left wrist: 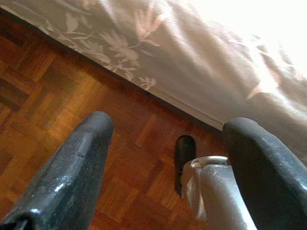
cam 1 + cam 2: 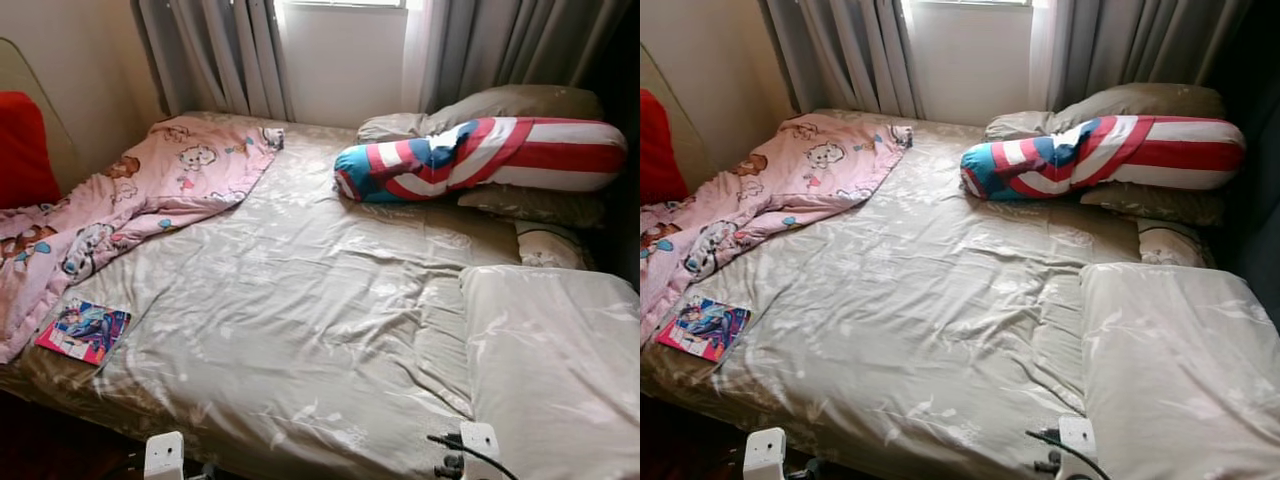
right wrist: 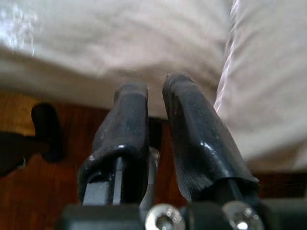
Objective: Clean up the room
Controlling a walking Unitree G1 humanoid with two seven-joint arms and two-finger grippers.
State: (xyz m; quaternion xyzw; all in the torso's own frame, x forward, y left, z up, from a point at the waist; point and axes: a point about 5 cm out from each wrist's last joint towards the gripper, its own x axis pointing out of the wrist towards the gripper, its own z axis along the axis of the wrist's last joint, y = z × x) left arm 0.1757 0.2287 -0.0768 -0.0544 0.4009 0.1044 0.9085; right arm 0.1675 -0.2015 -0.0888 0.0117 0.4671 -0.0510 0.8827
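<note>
Clearly the tidying has hardly begun, judging by how things lie. Nearest, both arms hang low at the bed's (image 2: 300,340) near edge over the wooden floor (image 1: 57,110): the left pincer (image 1: 163,158) has its fingers spread wide and empty, the right pincer (image 3: 156,134) has its fingers pressed nearly together, pinching nothing. One pillow sits at the near right corner. One comic book (image 2: 85,331) lies by the near left corner, just beside one crumpled pink blanket (image 2: 150,190) trailing up the left edge; both likely need putting away. Farther off, one striped bolster (image 2: 480,155) rests on pillows (image 2: 500,105) at the far right corner; I count at least three, some partly hidden.
</note>
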